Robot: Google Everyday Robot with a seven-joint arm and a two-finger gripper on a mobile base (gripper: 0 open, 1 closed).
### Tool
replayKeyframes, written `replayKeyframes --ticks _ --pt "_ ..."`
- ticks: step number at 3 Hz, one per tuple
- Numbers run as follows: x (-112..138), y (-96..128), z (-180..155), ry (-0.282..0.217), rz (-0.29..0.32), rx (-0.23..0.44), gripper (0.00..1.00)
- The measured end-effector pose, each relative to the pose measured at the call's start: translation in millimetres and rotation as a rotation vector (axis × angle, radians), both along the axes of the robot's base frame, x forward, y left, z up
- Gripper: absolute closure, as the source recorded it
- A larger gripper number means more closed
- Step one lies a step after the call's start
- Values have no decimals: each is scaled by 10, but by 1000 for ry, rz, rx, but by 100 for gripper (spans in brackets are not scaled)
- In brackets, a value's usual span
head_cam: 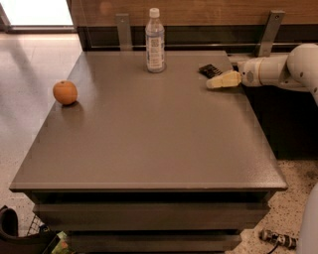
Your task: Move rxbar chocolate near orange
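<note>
— Chocolate bar (209, 70) first: how does it look?
— Small, flat, black, with faint light print. It lies flat on the counter (149, 144), at about one o'clock from the counter's middle, near the far right corner.
— And the orange (65, 92)?
— Round, with a dark dimple on top, at ten o'clock near the left edge, well apart from the bar.
— Where is the gripper (218, 81)?
— Cream-coloured, low over the counter, at four o'clock from the bar and just beside it. The white arm (271, 70) reaches in from three o'clock. The gripper is wide open, but I cannot tell whether it touches the bar. It is not lifting anything.
— Anything else on the counter?
— A clear bottle (155, 42) with a white cap stands upright at twelve o'clock, to the bar's left.
— The surroundings?
— The counter is grey-brown and matte. Behind it runs a wood panel (208, 10), and a pale speckled floor (30, 64) lies at nine o'clock.
</note>
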State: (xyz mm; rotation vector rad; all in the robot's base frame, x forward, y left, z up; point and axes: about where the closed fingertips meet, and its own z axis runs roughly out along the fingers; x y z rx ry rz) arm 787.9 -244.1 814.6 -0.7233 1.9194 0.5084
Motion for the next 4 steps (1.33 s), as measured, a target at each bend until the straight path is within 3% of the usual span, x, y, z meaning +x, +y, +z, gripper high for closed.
replayKeyframes --ticks 1,3,4 --pt "19 92 -86 4 22 8 0" --pt "14 219 -154 12 45 26 46" --pt "15 209 -121 12 45 26 77"
